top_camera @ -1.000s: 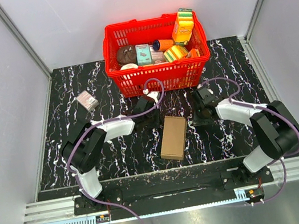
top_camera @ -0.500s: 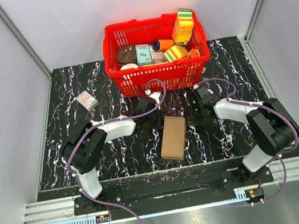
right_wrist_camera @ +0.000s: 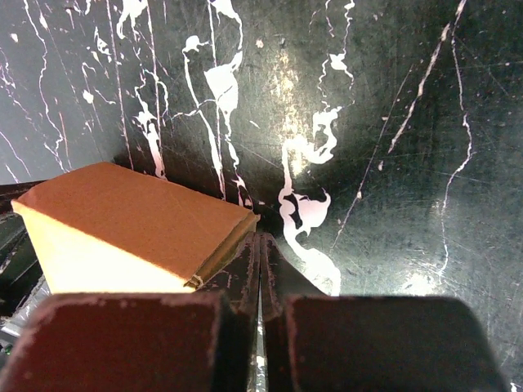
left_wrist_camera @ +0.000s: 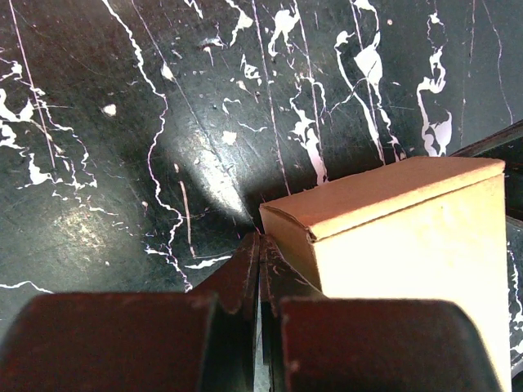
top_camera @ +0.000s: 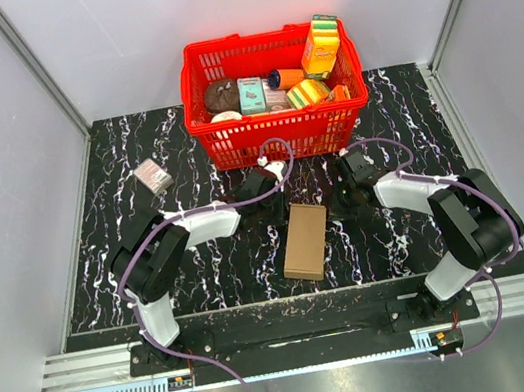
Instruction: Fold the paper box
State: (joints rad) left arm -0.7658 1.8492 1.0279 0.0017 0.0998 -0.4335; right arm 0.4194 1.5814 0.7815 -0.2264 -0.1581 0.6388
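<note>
The paper box (top_camera: 306, 241) is plain brown cardboard, closed into a long block, lying on the black marble table between the arms. My left gripper (top_camera: 270, 211) is shut and empty, its tips at the box's far left corner; in the left wrist view the tips (left_wrist_camera: 260, 245) meet beside the box (left_wrist_camera: 392, 220). My right gripper (top_camera: 337, 205) is shut and empty at the box's far right corner; in the right wrist view its tips (right_wrist_camera: 260, 243) touch the edge of the box (right_wrist_camera: 122, 220).
A red basket (top_camera: 276, 132) full of colourful packages stands at the back of the table, just behind both grippers. A small pinkish-grey box (top_camera: 153, 178) lies at the back left. Grey walls close in both sides.
My right gripper has moved left, up to the box's far right corner. The box has shifted slightly. My left gripper has barely moved.
</note>
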